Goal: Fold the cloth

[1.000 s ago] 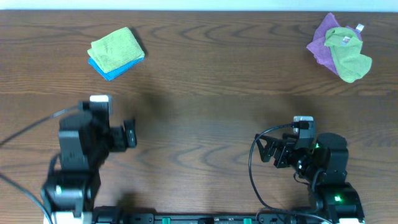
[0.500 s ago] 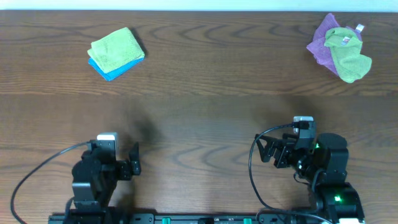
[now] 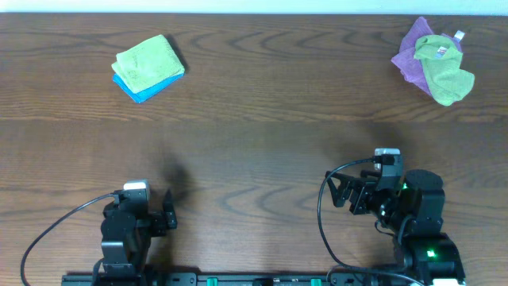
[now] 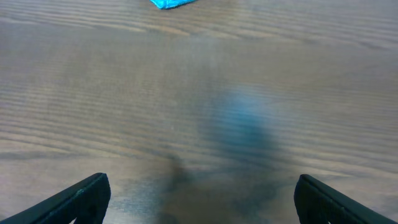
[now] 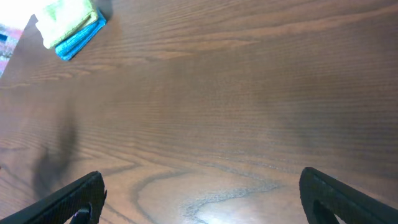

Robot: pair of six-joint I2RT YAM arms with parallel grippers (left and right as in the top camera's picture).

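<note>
Heaped at the far right corner of the dark wood-grain table [image 3: 262, 119]: crumpled purple terry cloth [image 3: 409, 52] with crumpled lime-green terry cloth [image 3: 447, 75] draped over it, touching, small white tag [image 3: 459, 36] showing at the top. Unfolded, so probably the work not yet done.

Across at the far left: folded lime-green cloth square [image 3: 148, 59] stacked on folded blue cloth [image 3: 145, 90], blue edge peeking out at the near side. Looks like finished work set aside, well apart from the heap, done separate from undone. Visible too from the right wrist camera, up in its left corner; only a blue sliver at the top edge of the left wrist view.

At the near edge, well apart from both piles: left gripper [image 3: 168, 213] and right gripper [image 3: 340, 191], tucked close to their bases, pointing out over bare wood. Holding nothing; fingers [image 4: 87, 194] spread wide in the left wrist view, fingers [image 5: 78, 194] just as wide in the right. Judged a ready pose between cloths, with the middle free as folding space. Likely next: a reach by the right arm to the heap.
</note>
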